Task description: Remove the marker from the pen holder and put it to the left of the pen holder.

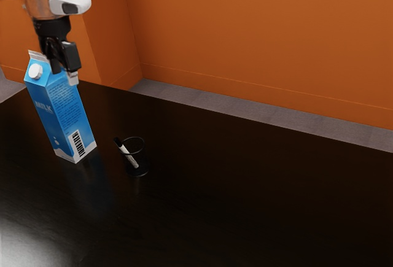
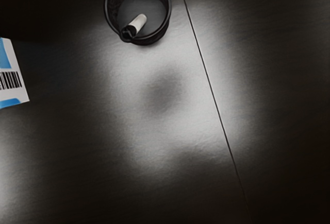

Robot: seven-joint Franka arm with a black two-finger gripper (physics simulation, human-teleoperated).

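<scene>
"Exterior view: where's the marker [image 1: 128,155]?"
"Leaning in the round pen holder [image 1: 143,162], black end above the rim. A capped milk carton [image 1: 56,110] stands near."
"And the gripper [image 1: 66,75]?"
"Released, fingers apart, above the table [image 1: 245,205]."
"Wrist view?"
"Marker inside the pen holder, black end at the rim; the milk carton's barcode shows."

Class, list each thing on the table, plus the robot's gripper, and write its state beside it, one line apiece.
Pen holder: upright, with the marker in it.
Marker: leaning in the holder, black end up.
Milk carton: upright, cap on.
Gripper: open, raised above the table.
</scene>
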